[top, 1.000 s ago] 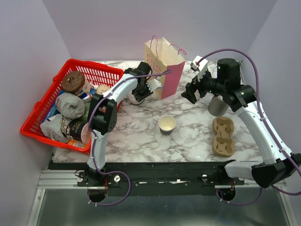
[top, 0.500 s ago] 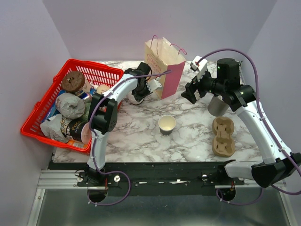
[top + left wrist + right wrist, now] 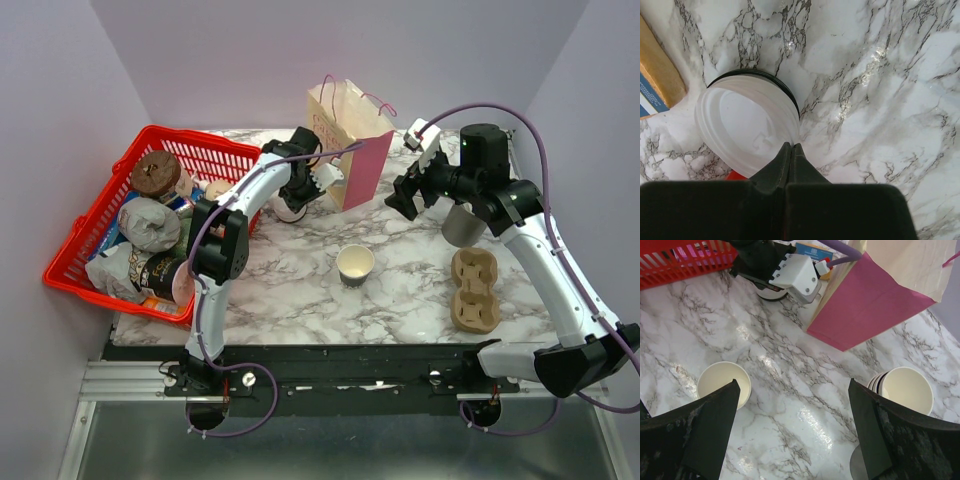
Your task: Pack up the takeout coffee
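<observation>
The two-slot pulp cup carrier (image 3: 474, 290) lies nearest the arm bases on the marble table (image 3: 290, 295), well apart from both grippers. Well to the left of it the takeout coffee cup (image 3: 356, 265) stands upright and open-topped, with no lid on it. It is on the base side of both grippers, roughly between them.

The right gripper (image 3: 405, 200) hangs above the marble with its fingers spread wide and nothing between them. In the right wrist view the coffee cup (image 3: 724, 382) sits just outside one finger (image 3: 715, 425). A stack of plain cream cups (image 3: 904, 387) sits just outside the other finger (image 3: 880, 435). Bare marble fills the gap between them. A grey cup (image 3: 462, 226) stands under that arm, behind the fingers.

Farther back, the left gripper (image 3: 305, 195) points down, its fingers pressed tight together. In the left wrist view the joined tips (image 3: 791, 150) meet the near rim of a round translucent white lid (image 3: 747, 125). The lid lies offset over a black ring. Whether the thin rim is pinched between the tips cannot be told. A tan box with a blue label (image 3: 655, 80) lies just past the lid, on its far side from the fingers.

The pink and cream paper bag (image 3: 350, 140) stands open just beyond the left fingers. The red basket (image 3: 80, 262) of packaged goods sits close by on their outer side.
</observation>
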Robot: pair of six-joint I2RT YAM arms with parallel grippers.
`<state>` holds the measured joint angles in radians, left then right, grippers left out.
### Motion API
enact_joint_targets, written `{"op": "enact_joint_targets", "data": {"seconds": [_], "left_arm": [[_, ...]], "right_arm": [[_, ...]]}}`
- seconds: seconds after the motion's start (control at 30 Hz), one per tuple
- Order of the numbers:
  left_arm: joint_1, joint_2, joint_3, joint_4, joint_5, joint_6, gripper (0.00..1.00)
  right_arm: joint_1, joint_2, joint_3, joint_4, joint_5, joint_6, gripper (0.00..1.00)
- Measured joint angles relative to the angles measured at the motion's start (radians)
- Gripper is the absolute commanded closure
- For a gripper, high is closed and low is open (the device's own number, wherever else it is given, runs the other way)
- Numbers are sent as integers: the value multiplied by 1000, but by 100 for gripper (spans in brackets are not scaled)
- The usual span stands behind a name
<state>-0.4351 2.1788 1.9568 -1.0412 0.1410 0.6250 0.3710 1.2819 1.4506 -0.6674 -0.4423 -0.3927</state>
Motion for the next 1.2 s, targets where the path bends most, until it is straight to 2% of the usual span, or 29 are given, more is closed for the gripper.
{"op": "enact_joint_targets", "data": {"seconds": [0.27,0.5,0.83,0.93,0.97,1.2], "left_arm": [[14,0,27,-35,42,-34,100],[30,0,31,-48,66,-58,92],[82,0,44,-63,169,-139,91],[99,0,44,-63,198,-164,80],[102,0,44,-63,213,-172,80],[103,0,33,-57,261,-209,86]], "right_arm": [[0,1,0,0,0,0,2],[0,1,0,0,0,0,2],[0,1,0,0,0,0,2],[0,1,0,0,0,0,2],[0,1,-1,0,0,0,2],[0,1,-12,0,-1,0,2]]}}
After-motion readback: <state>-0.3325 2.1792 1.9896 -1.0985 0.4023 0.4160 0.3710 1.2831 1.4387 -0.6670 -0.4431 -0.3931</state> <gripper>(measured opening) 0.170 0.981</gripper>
